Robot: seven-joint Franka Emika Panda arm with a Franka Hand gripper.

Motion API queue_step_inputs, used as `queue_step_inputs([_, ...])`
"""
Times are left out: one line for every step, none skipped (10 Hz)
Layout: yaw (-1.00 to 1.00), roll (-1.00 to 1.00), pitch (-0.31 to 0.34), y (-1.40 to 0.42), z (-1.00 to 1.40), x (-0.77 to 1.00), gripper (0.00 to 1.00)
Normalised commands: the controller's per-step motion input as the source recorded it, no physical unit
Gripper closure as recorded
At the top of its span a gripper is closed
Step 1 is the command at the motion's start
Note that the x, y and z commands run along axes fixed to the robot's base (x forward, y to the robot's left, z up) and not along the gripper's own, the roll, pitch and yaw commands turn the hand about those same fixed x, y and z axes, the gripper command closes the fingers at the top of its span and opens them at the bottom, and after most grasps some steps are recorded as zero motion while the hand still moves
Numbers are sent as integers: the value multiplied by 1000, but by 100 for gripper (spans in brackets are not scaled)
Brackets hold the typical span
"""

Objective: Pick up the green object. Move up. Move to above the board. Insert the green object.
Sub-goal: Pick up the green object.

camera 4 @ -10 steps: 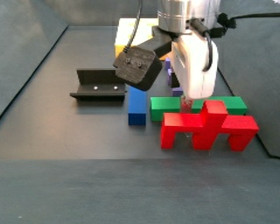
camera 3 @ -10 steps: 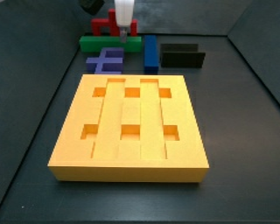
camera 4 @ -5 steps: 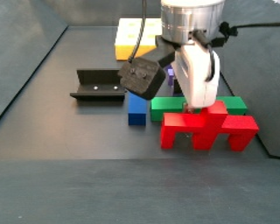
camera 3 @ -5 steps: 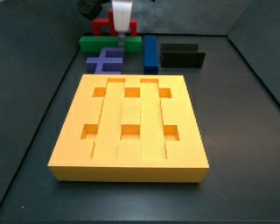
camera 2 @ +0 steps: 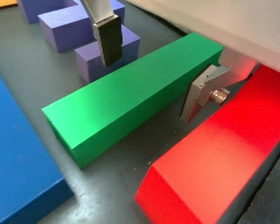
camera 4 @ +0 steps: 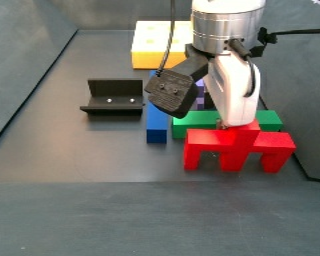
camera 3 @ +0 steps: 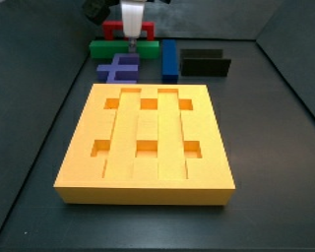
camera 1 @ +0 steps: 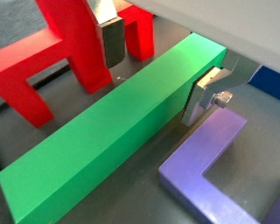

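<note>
The green object (camera 1: 119, 122) (camera 2: 136, 96) lies flat on the dark floor between a red piece and a purple piece. My gripper (camera 1: 157, 70) (camera 2: 156, 68) is open and straddles the bar near its middle. One finger (camera 1: 111, 44) stands apart from it on the red side, and the other sits close to its opposite face. In both side views the gripper (camera 3: 131, 35) (camera 4: 235, 121) reaches down onto the green object (camera 3: 114, 47) (camera 4: 199, 122). The board (camera 3: 147, 143) (camera 4: 149, 38) lies apart from it, orange-yellow with square holes.
The red piece (camera 4: 238, 149) (camera 2: 224, 157) stands close beside the green bar. A purple piece (camera 3: 118, 67) (camera 1: 213, 166) and a blue bar (camera 3: 169, 59) (camera 4: 156, 126) lie on its other side. The fixture (camera 4: 112, 97) (camera 3: 205, 64) stands past the blue bar.
The gripper has come down a little over the green bar, and its fingers now reach beside it. The pieces have not moved.
</note>
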Motion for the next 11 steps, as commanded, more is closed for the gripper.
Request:
queue_step_inputs([0,29,-66,0,-166,-60,0])
queue_step_inputs([-3,40,-51,0,-174,0,0])
queue_step_inputs([-9,0,-11,0,-14,0,0])
queue_step_inputs([-31,0,-3,40,-11,-37,0])
queue_step_inputs([-40,6,-10,14,-49,-63,0])
queue_step_inputs([-17,0,0,0,0,0,0])
queue_step_inputs([0,0,0,0,0,0,0])
queue_step_inputs([0,0,0,0,0,0,100])
queue_step_inputs([0,0,0,0,0,0,100])
queue_step_inputs([0,0,0,0,0,0,100])
queue_step_inputs([0,0,0,0,0,0,100])
